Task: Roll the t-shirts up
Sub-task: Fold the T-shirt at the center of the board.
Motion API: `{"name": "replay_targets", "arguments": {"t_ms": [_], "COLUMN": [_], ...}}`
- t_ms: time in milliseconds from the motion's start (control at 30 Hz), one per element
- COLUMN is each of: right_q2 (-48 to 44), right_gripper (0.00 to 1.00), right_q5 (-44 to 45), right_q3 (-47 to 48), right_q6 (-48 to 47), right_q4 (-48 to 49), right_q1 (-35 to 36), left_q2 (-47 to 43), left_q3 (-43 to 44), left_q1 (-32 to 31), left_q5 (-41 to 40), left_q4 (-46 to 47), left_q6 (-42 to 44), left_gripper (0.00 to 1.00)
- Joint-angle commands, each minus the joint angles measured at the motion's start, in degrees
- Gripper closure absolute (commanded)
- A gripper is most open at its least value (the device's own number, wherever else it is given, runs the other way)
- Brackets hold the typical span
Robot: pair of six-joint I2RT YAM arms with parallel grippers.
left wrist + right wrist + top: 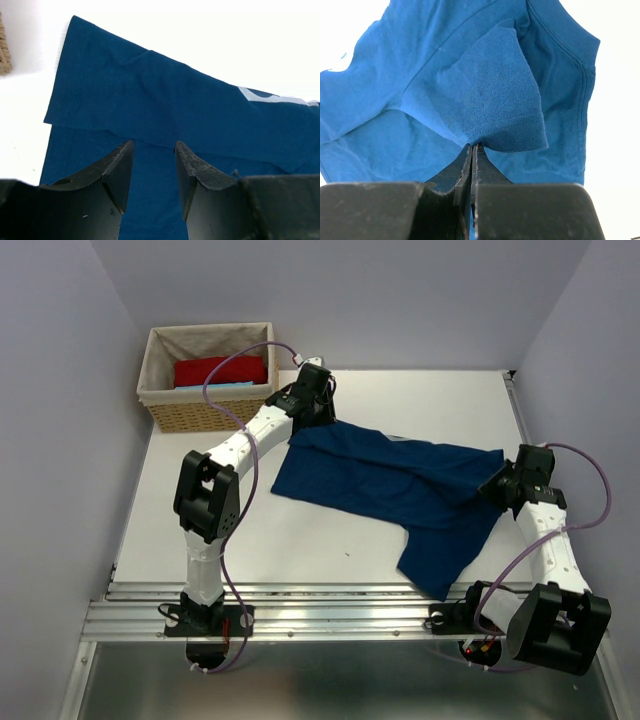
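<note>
A navy-blue t-shirt [400,485] lies spread across the white table, one sleeve reaching toward the near edge. My left gripper [313,408] hovers over its far left corner, jaws open with only cloth [150,100] below them. At the shirt's right side my right gripper [503,483] is shut on a sleeve fold [505,115], the cloth pinched between its fingertips [474,146]. A red piece [220,370] and a light-blue piece [215,386] lie in the wicker basket.
The wicker basket [195,415] with a cloth liner stands at the far left corner, just left of my left arm. Grey walls close in both sides and the back. A metal rail [330,615] runs along the near table edge.
</note>
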Motion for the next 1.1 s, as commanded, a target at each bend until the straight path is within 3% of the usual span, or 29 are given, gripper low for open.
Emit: {"name": "replay_targets", "arguments": {"t_ms": [0, 67, 167, 233, 300, 400, 500, 600, 700, 800, 1067], "right_q2": [-0.8, -0.9, -0.8, -0.4, -0.3, -0.4, 0.8, 6.3, 13.7, 18.6, 27.7], "right_gripper": [0.99, 0.98, 0.81, 0.63, 0.60, 0.60, 0.61, 0.62, 0.62, 0.63, 0.63], "right_q5": [0.9, 1.6, 4.9, 7.0, 7.3, 6.3, 7.1, 12.2, 14.0, 11.9, 15.8], "right_q3": [1.0, 0.5, 1.3, 2.7, 3.4, 4.4, 5.9, 8.4, 10.0, 9.9, 12.6], "right_q6": [-0.9, -0.9, 0.0, -0.1, -0.5, -2.6, -5.4, -7.0, -7.0, -7.2, -7.8], "right_q4": [-2.1, -3.1, -5.3, -5.6, -5.5, -4.8, -5.3, -7.1, -7.2, -3.9, 0.3], "right_q1": [-0.5, -0.5, -0.5, -0.5, -0.5, 0.0, 4.9, 16.7, 23.9, 23.9, 23.9], "left_q2": [-2.9, -3.0, -2.7, -2.4, -2.4, -2.4, -2.3, -2.1, -1.5, -1.2, -1.4], "left_q3": [1.5, 1.4, 1.5, 1.6, 1.6, 1.8, 2.3, 2.9, 3.7, 3.7, 3.2], "left_q1": [-0.4, -0.4, -0.4, -0.4, -0.4, -0.4, -0.4, -0.4, -0.4, -0.4, -0.4], "left_q5": [-1.1, -1.3, -1.3, -1.0, -1.0, -1.1, -1.4, -1.8, -1.9, -1.8, -1.6], "left_q4": [-0.4, -0.5, -0.6, -0.8, -1.0, -1.1, -1.3, -1.6, -2.0, -2.5, -2.6], "left_q6": [1.2, 1.4, 1.5, 1.6, 1.6, 1.8, 1.8, 1.8, 1.8, 1.6, 1.5], "left_gripper": [0.50, 0.50, 0.50, 0.50, 0.50, 0.50, 0.50, 0.49, 0.49, 0.50, 0.50]}}
